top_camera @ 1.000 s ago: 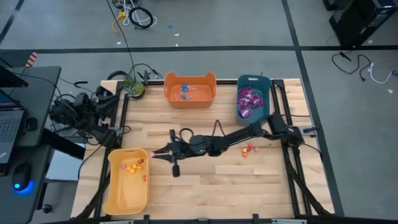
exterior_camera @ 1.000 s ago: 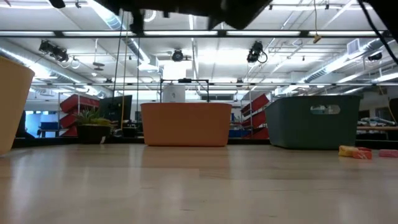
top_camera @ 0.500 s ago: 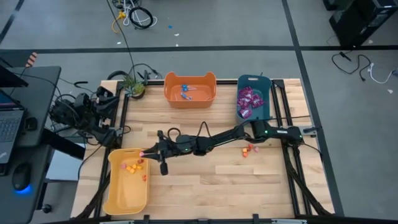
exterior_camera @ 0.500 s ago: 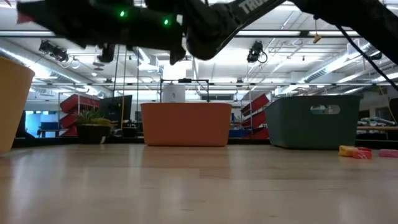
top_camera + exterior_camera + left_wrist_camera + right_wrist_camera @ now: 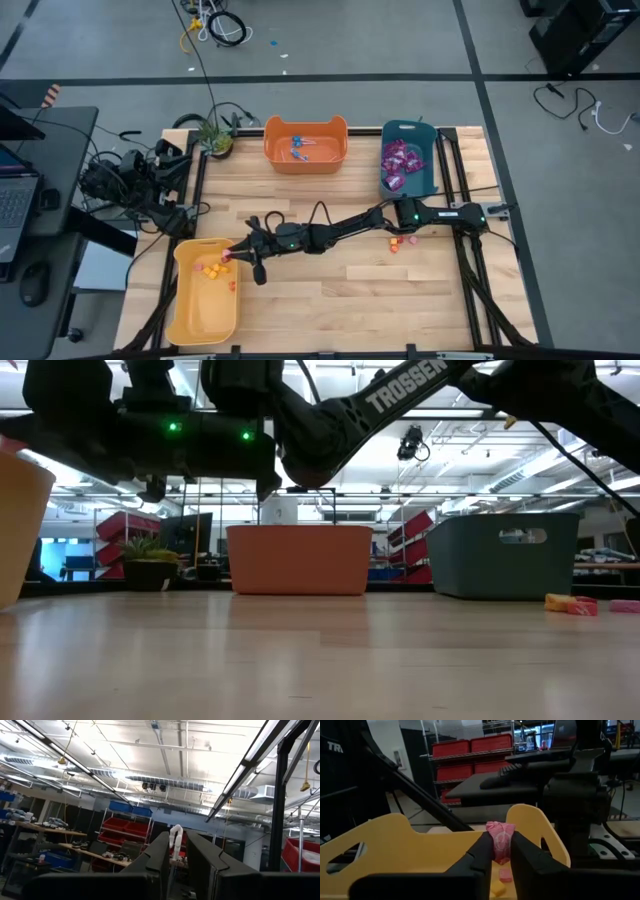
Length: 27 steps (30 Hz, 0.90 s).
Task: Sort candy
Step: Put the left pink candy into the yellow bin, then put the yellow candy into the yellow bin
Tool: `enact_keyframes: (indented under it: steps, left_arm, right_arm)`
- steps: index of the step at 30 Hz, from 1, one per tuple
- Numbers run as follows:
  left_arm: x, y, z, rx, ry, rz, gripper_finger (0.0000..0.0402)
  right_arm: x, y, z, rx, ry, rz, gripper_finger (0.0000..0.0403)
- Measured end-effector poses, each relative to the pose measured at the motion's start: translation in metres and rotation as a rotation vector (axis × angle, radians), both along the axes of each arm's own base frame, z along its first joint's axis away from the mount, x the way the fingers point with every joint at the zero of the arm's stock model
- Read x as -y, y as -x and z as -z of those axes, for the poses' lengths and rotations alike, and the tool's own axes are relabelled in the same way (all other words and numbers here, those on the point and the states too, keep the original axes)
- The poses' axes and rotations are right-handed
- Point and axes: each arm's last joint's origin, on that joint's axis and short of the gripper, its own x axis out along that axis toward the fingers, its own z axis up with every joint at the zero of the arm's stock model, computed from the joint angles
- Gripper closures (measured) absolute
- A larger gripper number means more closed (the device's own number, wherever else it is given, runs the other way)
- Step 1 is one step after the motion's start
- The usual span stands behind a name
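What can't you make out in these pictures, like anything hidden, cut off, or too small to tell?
- Left gripper: high view shows only dark hardware off the table's left edge; its wrist view points at the ceiling.
- Inside of the yellow bin: low view shows only an outer corner, cut by the edge.
- Loose candies: too small in the high view to make out any print on the wrappers.
- Right gripper holds a pink candy; its fingers cover the lower half.

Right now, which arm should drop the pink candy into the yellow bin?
The right. Its gripper already holds the pink candy between its fingers at the yellow bin's rim. The left arm sits folded off the table's left edge.
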Motion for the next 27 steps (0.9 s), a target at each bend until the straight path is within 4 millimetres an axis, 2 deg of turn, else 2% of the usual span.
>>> enact_keyframes:
  steps: [9, 15, 21, 27]
  left_arm:
    - [0.000, 0.000, 0.000, 0.000, 0.000, -0.001, 0.0335]
    - [0.000, 0.000, 0.000, -0.002, -0.001, -0.001, 0.0335]
    - [0.000, 0.000, 0.000, -0.004, -0.002, -0.001, 0.0335]
    - [0.001, -0.001, 0.002, -0.019, -0.006, 0.000, 0.0335]
  right_arm:
    - [0.000, 0.000, 0.004, -0.041, -0.015, 0.000, 0.0295]
    - [0.000, 0.000, 0.003, -0.047, -0.012, -0.010, 0.0278]
    - [0.001, 0.003, -0.016, -0.085, -0.005, -0.063, 0.0279]
    - [-0.004, 0.018, -0.039, -0.370, 0.007, -0.151, 0.0279]
